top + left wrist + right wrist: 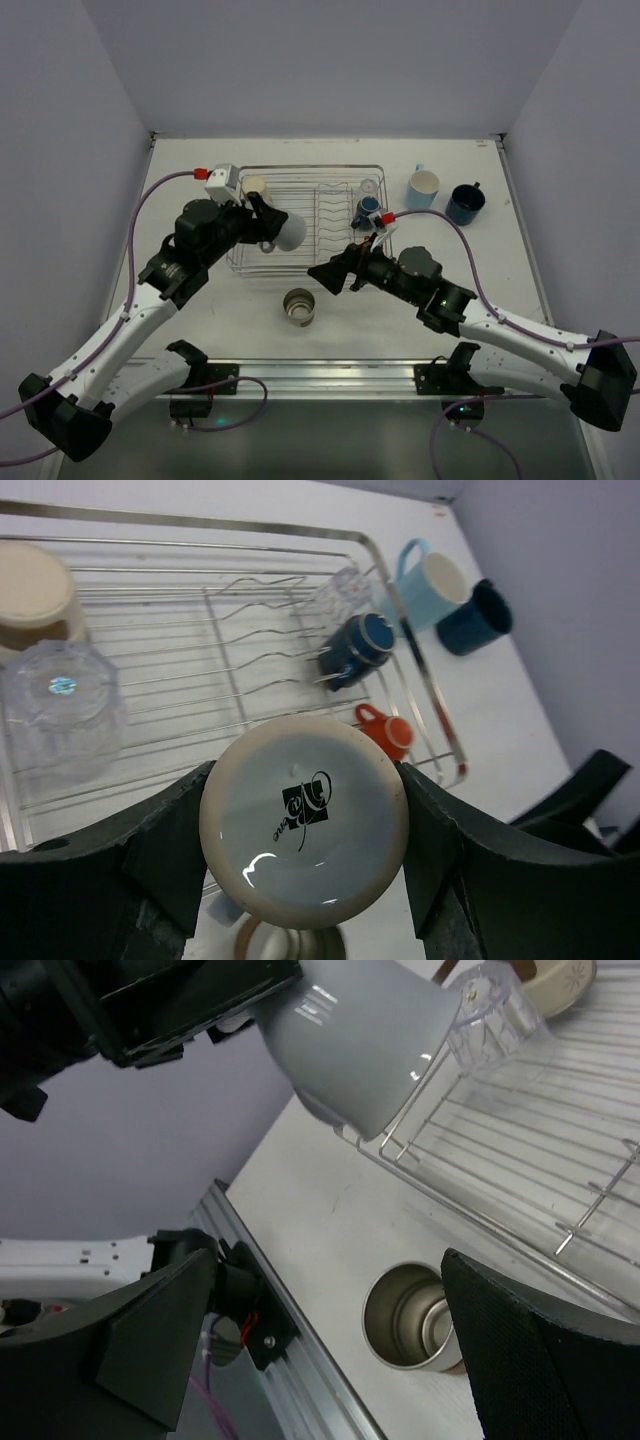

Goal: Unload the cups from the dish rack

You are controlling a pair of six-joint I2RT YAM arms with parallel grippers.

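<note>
Location, as I see it from my remote station: robotics lab test cell. Evidence: white table (pixel 300 150) boxed in by plain pale walls (pixel 330 60) on three sides; metal rail (pixel 330 372) along its near edge; left arm (pixel 110 340) and right arm (pixel 530 335) mounted there; purple cables (pixel 152 187) trailing loose. Domestic props: wire dish rack (pixel 305 170), assorted cups (pixel 423 187).

The left gripper (pixel 272 226) is holding a pale grey mug (pixel 288 232) in its jaws over the dish rack (pixel 300 200), toward its 7 o'clock side. A metallic cup (pixel 299 306) is standing on the surface (pixel 360 330) at the rack's 6 o'clock. The right gripper (pixel 325 272) is hovering at that cup's 1 o'clock. A light blue mug (pixel 423 187) and a navy mug (pixel 465 203) are sitting at the rack's 2 o'clock.
</note>
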